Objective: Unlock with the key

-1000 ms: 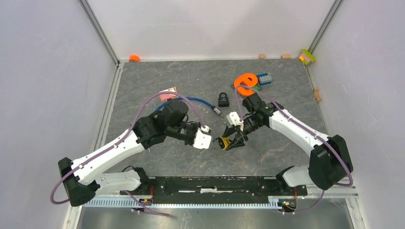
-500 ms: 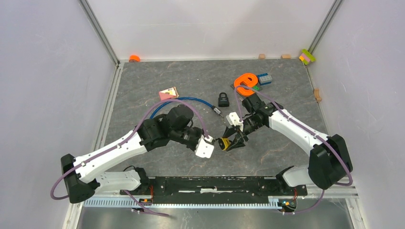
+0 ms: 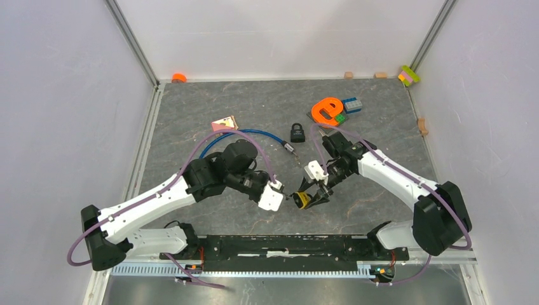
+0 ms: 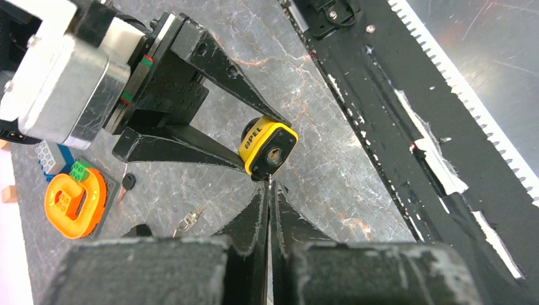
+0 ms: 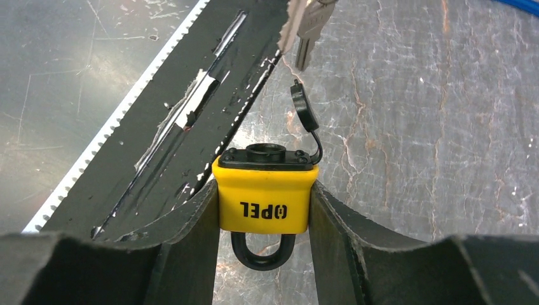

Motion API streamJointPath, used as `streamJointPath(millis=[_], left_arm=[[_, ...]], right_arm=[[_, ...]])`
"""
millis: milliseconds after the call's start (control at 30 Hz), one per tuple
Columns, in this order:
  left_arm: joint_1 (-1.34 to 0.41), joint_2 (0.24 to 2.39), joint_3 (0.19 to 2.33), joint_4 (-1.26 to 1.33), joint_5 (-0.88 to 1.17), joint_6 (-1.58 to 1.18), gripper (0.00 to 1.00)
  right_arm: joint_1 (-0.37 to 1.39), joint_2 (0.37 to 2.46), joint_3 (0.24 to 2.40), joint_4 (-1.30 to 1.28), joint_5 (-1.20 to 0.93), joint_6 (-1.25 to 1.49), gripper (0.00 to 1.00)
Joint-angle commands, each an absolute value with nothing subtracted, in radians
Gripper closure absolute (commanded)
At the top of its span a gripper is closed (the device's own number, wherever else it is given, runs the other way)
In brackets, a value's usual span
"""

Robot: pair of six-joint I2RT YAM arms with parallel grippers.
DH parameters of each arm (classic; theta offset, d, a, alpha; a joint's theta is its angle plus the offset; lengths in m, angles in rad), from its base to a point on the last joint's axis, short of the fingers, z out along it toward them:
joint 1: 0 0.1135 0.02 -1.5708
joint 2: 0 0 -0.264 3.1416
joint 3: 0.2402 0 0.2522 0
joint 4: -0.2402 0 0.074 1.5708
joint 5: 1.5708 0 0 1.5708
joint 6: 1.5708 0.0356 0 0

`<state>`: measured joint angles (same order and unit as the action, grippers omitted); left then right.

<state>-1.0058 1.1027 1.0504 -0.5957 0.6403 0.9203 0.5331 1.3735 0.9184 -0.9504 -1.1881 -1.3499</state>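
Yellow padlock [image 5: 264,190] clamped in right gripper [image 4: 265,145], keyhole [image 4: 274,154] facing left gripper [image 4: 269,190]; key [image 5: 305,22] pinched in its closed grip, blade aimed roughly at keyhole, tip just short

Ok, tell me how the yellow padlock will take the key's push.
The blocky yellow padlock looks rigid, probably dense. Clamped on both sides by the right end effector, it likely won't twist. Its tethered cap looks floppy.
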Motion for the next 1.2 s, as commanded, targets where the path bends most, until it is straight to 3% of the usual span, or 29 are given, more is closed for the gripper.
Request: streamJointPath(millis=[0,500,1167], left_arm=[[-1.012,1.079,1.051,-0.568,0.718,0.877,0.98],[-1.115,1.167,1.073,-0.601,0.585,0.987,0.98],[-1.121,1.163,0.952,-0.436,0.461,1.094,0.98]], right_arm=[[0.552,1.314,0.906,-0.978,-1.223,-1.442,1.00],[0.553,1.365,0.914,-0.971,-1.222,-1.435,1.00],[0.553,1.427,0.925,-0.874,-1.234,-1.253,1.00]])
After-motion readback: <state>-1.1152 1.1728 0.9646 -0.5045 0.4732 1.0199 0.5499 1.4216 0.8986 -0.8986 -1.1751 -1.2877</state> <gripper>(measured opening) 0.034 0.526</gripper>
